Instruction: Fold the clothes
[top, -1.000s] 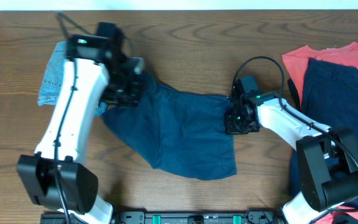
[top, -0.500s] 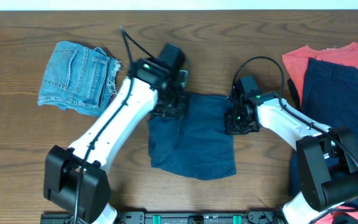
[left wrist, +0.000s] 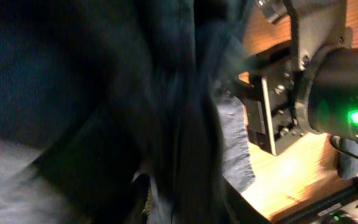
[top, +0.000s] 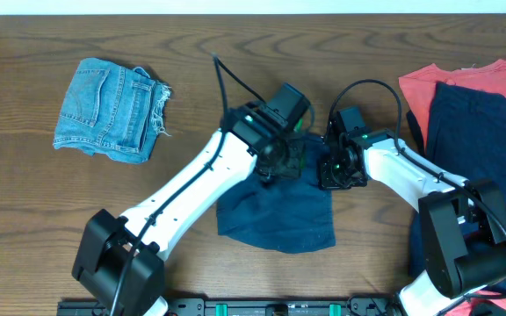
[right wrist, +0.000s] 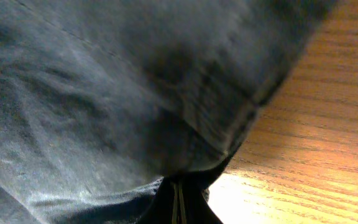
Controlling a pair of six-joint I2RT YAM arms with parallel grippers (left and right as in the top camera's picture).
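The shorts (top: 275, 215) lie mid-tabletop (top: 235, 53), doubled over into a narrow dark block. The left gripper (top: 281, 162) sits over the top of that block, close beside the right gripper (top: 329, 178), which pins the right edge.

The right jaws are pressed shut, and the wrist view shows the hem running into them. The left wrist view is a blur of dark cloth, so whether the left jaws have let go or are clamped on the shorts cannot be told.

The main risk is a crooked fold. If the carried edge drops short of the pinned edge, or only one corner lands, the top layer will probably sit skewed and bunch near the waist. If cloth clings to the left jaws as the arm lifts, the layer could peel back. The two grippers are also very near, so a further push rightward could knock them together. A tug from the right arm might drag the whole stack.

A second ago the shorts lay spread wide, with the left gripper at their far left end, over the denim shorts (top: 108, 110). That end now lies across the middle, the denim is uncovered, and the right gripper has not moved.
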